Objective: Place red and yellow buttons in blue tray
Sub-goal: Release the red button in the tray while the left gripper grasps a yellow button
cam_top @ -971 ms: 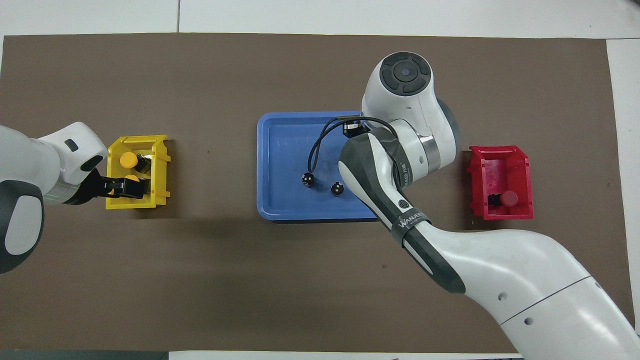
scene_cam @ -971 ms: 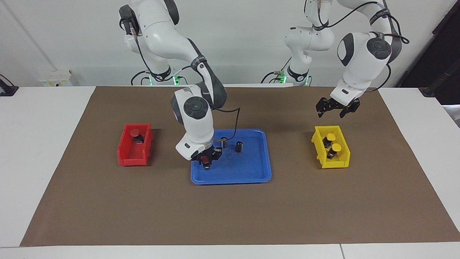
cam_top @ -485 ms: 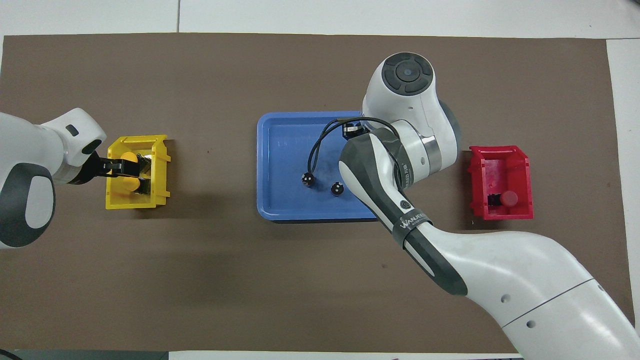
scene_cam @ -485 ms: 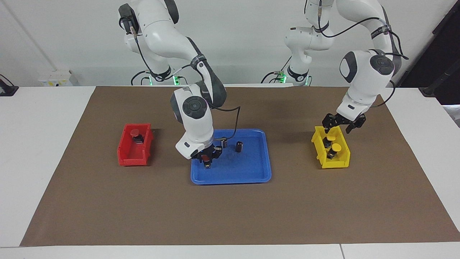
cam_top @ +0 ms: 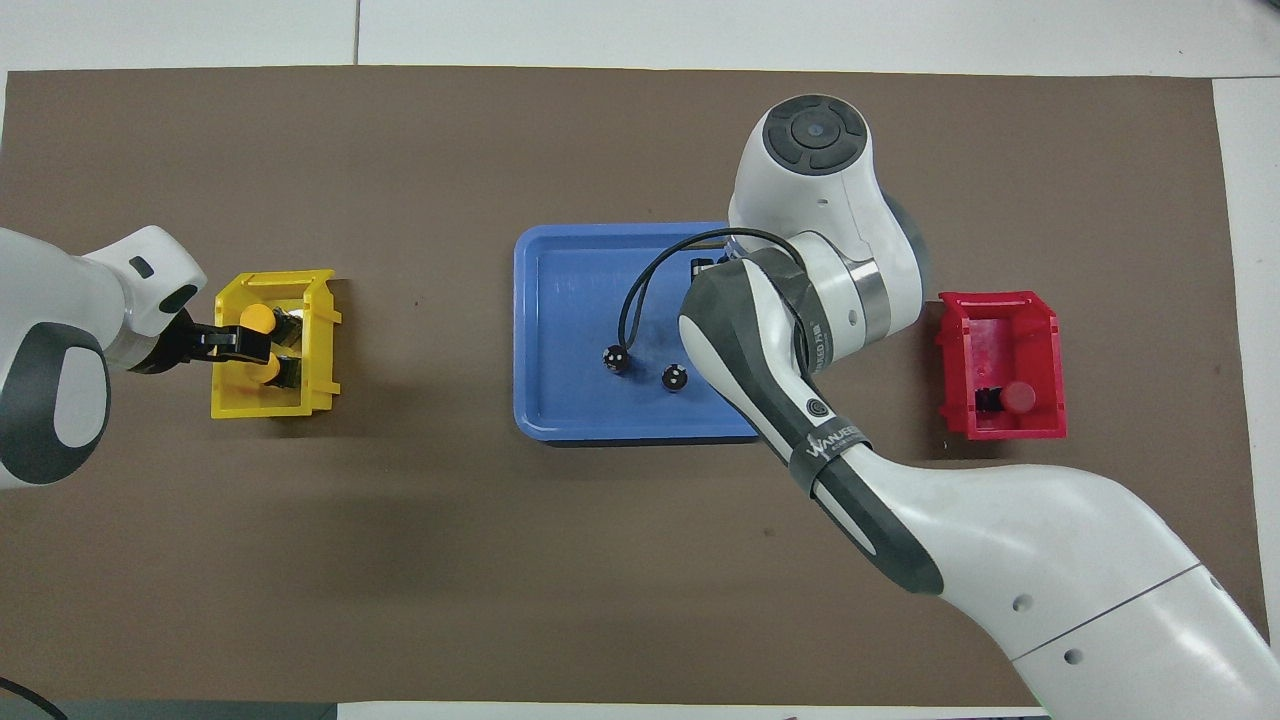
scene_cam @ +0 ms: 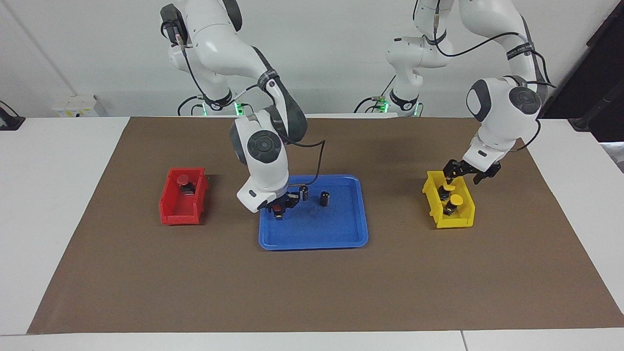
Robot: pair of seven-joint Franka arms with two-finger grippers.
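Observation:
The blue tray (scene_cam: 341,234) lies mid-table, also in the overhead view (cam_top: 560,300). My right gripper (scene_cam: 278,210) is low over the tray's end toward the right arm, shut on a red button (scene_cam: 277,209). The arm hides both in the overhead view. A second red button (scene_cam: 184,181) lies in the red bin (scene_cam: 181,209). Two yellow buttons (scene_cam: 449,187) (scene_cam: 456,199) stand in the yellow bin (scene_cam: 451,219). My left gripper (scene_cam: 463,176) is open, low at the bin's end nearer the robots, over the nearer yellow button (cam_top: 264,368).
Two dark capless cylinders (scene_cam: 303,192) (scene_cam: 324,198) stand in the tray on its side nearer the robots. The red bin (cam_top: 1000,340) sits toward the right arm's end, the yellow bin (cam_top: 315,380) toward the left arm's end. A brown mat (scene_cam: 312,292) covers the table.
My left gripper has come down over the yellow bin. My right gripper, with the red button, has shifted slightly toward the robots over the tray.

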